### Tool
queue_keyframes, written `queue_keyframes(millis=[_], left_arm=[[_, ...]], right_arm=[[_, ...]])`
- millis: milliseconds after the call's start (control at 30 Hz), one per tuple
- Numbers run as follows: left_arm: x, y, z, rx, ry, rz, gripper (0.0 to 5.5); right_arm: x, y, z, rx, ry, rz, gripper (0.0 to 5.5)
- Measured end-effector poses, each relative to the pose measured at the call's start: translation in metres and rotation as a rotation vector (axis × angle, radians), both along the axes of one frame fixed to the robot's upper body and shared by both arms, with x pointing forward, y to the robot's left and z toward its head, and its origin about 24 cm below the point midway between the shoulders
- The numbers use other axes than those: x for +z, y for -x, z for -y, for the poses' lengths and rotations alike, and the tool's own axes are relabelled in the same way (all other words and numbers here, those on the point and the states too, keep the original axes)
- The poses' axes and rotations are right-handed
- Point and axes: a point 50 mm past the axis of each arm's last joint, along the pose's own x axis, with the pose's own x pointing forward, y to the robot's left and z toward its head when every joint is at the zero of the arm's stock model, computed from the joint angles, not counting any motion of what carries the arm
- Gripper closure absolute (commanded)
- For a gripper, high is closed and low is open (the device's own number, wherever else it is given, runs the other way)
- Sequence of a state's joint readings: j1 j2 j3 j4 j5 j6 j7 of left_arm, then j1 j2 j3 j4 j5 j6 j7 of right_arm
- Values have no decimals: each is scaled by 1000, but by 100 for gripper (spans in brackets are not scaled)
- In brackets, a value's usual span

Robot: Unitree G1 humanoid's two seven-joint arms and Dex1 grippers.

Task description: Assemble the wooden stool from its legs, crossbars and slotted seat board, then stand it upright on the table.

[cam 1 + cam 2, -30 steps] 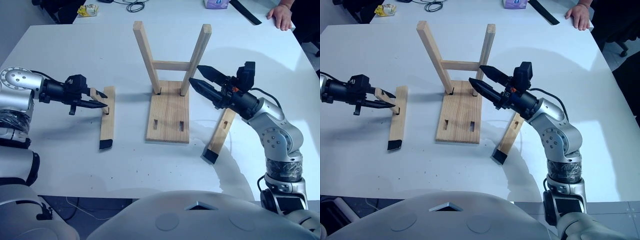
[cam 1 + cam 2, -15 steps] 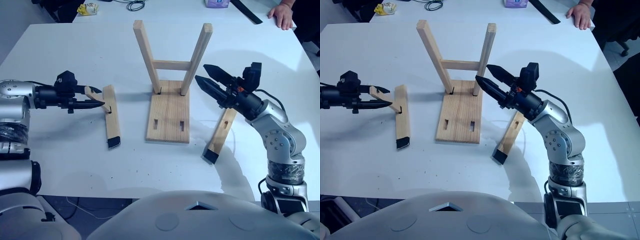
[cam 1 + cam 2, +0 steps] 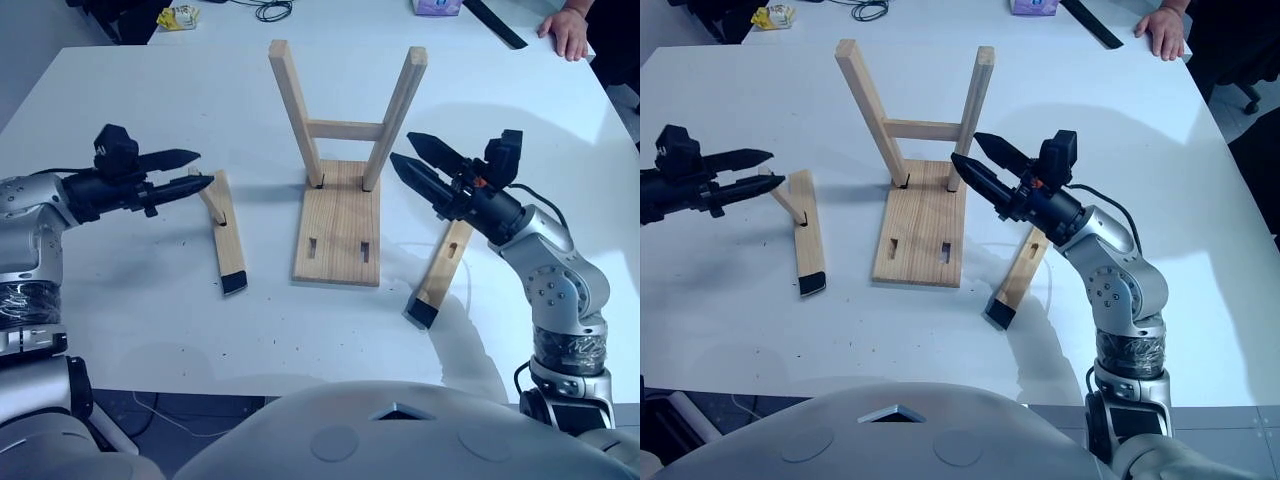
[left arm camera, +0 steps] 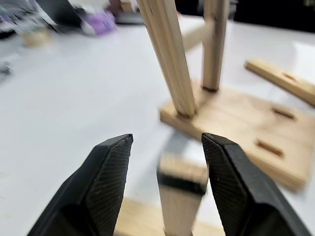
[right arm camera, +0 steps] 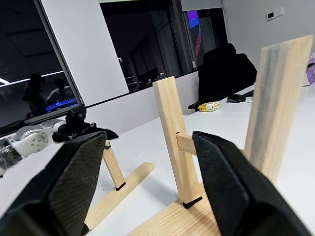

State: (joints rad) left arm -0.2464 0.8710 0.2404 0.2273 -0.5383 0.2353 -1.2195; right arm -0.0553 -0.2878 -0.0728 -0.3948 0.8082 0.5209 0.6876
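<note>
The slotted seat board point(image 3: 336, 225) lies flat mid-table. Two legs point(image 3: 295, 110) point(image 3: 392, 115) joined by a crossbar point(image 3: 345, 130) stand in its far slots. A loose leg point(image 3: 228, 235) with a short crossbar stub point(image 3: 207, 193) lies to its left, and another loose leg point(image 3: 440, 268) lies to its right. My left gripper point(image 3: 203, 167) hovers open just left of the stub, which shows between its fingers point(image 4: 108, 182) without touching. My right gripper point(image 3: 400, 147) is open and empty, just right of the standing right leg, above the board.
A person's hand point(image 3: 565, 30) rests on the table's far right corner. A black strap point(image 3: 490, 22) and small items lie along the far edge. Bare white tabletop point(image 3: 300, 330) spreads in front of the board.
My left gripper has risen and drawn back left off the stub, and its fingers have spread. The left loose leg's near end swung toward the seat board. My right gripper has shifted slightly.
</note>
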Motion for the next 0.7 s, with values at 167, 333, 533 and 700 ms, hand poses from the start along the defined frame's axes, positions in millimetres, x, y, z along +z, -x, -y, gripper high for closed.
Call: queue_keyframes(millis=[167,333,533,700], left_arm=[[18,17,14,48,76,102,291],[36,16,44,213,231,290,291],[-2,-1,70,593,334,248,291],[-8,-4,74,701,304,220,291]], right_arm=[[-4,5,0,-17,-17,-27,228],[-3,3,2,-37,-19,-34,228],[-2,-1,-7,-9,-30,-41,228],[-2,-3,-10,1,-36,-44,228]])
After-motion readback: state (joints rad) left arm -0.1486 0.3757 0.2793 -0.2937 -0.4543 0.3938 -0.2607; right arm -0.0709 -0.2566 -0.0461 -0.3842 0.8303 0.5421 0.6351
